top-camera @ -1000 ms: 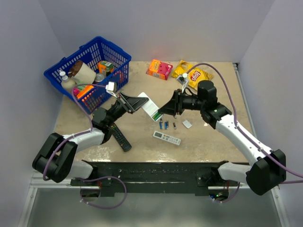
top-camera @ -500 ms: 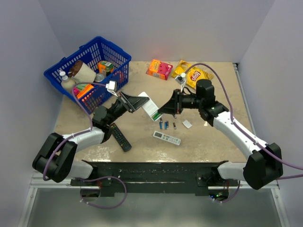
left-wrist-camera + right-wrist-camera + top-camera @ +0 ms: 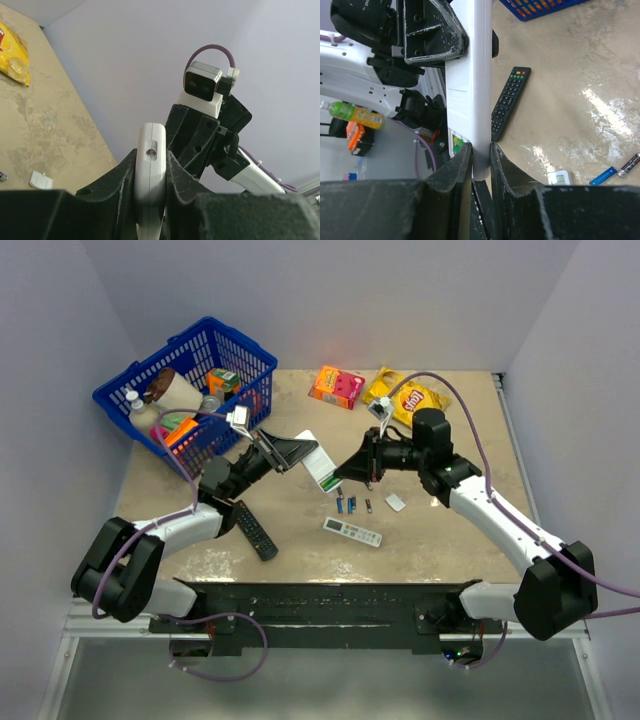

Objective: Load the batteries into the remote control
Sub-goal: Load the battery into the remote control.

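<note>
Beige table (image 3: 440, 540) below, the remote control (image 3: 318, 466) hangs over its middle, left gripper (image 3: 290, 453) clamped on one end, right gripper (image 3: 345, 475) pinching the other (long axis spanning them). Batteries (image 3: 350, 505) lie beneath, toward the near edge, nearer the right gripper.

The left end effector (image 3: 150, 161) clamps the remote control (image 3: 151, 142) edge-on, the right arm's camera (image 3: 202, 86) behind it.

Face of remote control (image 3: 469, 90) hidden edge-on; batteries (image 3: 351, 505) too small to count.
</note>
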Controlling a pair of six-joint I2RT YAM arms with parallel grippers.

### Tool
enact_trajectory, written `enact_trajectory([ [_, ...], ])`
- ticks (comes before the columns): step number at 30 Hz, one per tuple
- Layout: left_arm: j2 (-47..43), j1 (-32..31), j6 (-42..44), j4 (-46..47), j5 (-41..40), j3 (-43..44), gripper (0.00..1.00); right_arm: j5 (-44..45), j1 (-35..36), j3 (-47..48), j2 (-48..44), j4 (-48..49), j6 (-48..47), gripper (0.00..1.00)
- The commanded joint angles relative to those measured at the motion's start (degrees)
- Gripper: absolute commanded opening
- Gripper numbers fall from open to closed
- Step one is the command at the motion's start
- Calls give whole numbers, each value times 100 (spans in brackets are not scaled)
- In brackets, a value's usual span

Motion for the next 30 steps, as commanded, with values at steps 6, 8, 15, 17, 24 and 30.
enact_trajectory([
  [6,-223,-66,-25,2703,-134,335,0,825,142,304,-85,-1171,-878,32],
  [8,-293,-48,239,2509,-37,238,0,948,142,532,-173,-1295,-939,37],
  [15,-539,39,995,1525,139,-52,0,1510,142,1157,-445,-1954,-1361,52],
  [17,-627,66,1214,1140,139,-44,0,1651,142,1245,-542,-1963,-1406,56],
  [24,-1040,101,1970,-250,-89,79,0,2485,133,1377,-780,-2138,-1607,59],
  [30,-1444,110,2700,-2121,-607,352,0,3564,116,1606,-412,-3087,-1678,60],
])
